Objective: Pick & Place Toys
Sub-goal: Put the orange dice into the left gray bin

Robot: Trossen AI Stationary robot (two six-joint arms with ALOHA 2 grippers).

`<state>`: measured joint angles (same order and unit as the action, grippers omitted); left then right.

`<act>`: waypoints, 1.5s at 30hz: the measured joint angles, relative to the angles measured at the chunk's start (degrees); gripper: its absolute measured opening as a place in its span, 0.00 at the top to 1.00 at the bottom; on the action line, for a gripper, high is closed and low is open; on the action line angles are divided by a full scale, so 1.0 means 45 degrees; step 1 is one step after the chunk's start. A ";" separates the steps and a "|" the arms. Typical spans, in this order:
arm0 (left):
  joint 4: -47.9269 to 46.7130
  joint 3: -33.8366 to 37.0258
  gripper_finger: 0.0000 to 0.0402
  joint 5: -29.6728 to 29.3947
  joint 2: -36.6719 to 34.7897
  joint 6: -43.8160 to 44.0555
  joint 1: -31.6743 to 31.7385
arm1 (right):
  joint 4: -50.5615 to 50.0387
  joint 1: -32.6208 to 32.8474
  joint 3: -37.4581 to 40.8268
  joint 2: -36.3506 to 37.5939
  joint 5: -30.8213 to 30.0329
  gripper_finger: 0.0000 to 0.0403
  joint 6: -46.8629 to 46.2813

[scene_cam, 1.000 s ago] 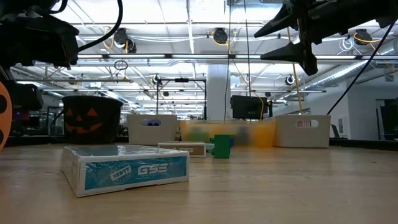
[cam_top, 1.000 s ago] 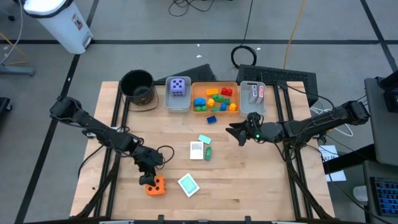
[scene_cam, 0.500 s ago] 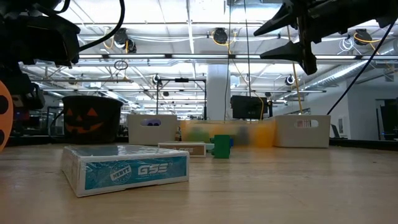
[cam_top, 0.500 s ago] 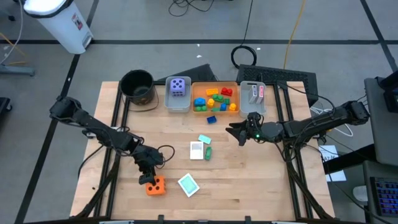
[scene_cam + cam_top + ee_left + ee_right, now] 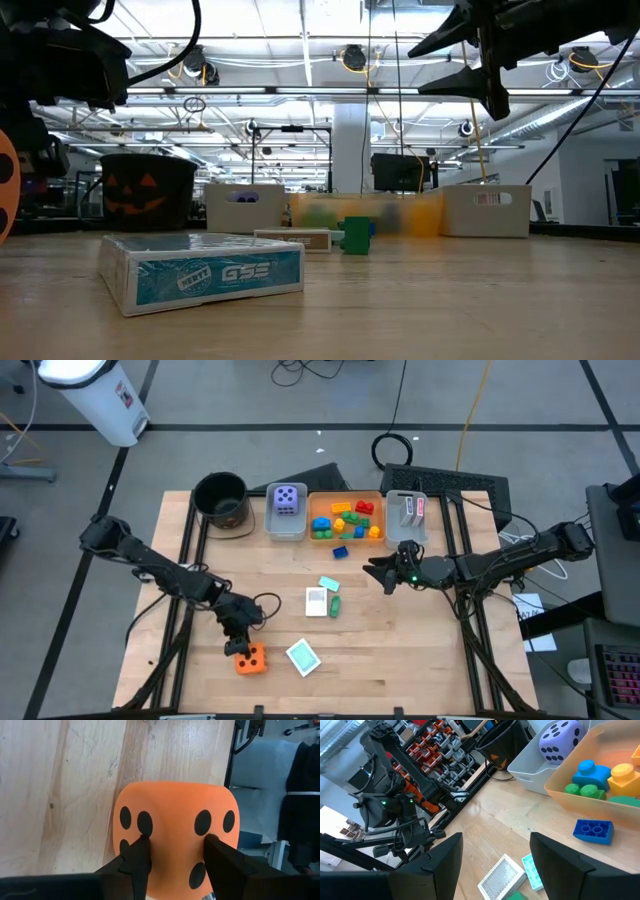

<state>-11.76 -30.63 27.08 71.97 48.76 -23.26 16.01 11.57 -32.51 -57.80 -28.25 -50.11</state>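
Note:
The orange die with black dots stands on the table near its front left, and my left gripper is shut on it. It fills the left wrist view. My right gripper hangs open and empty above the table's right half, clear of everything. Loose toys lie mid-table: a blue brick, a teal card, a white card, a green brick and a teal card box. The purple die sits in a grey bin. My left gripper pinches the orange die between its two fingers, which lie on two different dotted faces, one either side of the edge between them. The fingers slant down at it from the table's far left. The die's underside rests on the table.
Along the far edge stand a round black pot, a grey bin, an orange bin holding several bricks, and a grey bin with cards. Bare wood lies between the loose toys and the front edge.
My left gripper's fingers have closed in on the orange die, which stays where it was on the table. The arm has kept its place.

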 joint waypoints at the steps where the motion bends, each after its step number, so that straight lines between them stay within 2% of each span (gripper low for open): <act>1: -0.0003 0.0000 0.60 0.0084 0.0007 0.0007 0.0057 | -0.0001 0.0000 0.0000 0.0000 -0.0001 0.45 0.0000; 14: 0.0518 0.0034 0.63 0.0830 0.0014 0.0111 0.0984 | -0.0001 0.0000 0.0000 0.0000 0.0004 0.45 0.0000; 26: 0.0649 0.0024 0.63 0.0965 -0.1471 0.0295 0.2013 | -0.0001 0.0000 0.0000 0.0000 0.0004 0.45 0.0000; 40: 0.0805 0.0015 0.63 0.0863 -0.2455 0.1067 0.4969 | -0.0001 0.0000 0.0000 0.0000 -0.0001 0.45 0.0058; 45: 0.2205 0.0015 0.62 0.0844 -0.2455 0.1785 0.6380 | 0.0063 0.0000 0.0000 0.0000 -0.0020 0.45 0.0342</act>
<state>-1.84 -30.57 30.87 60.93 56.79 5.45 16.29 11.57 -32.51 -57.80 -28.34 -48.57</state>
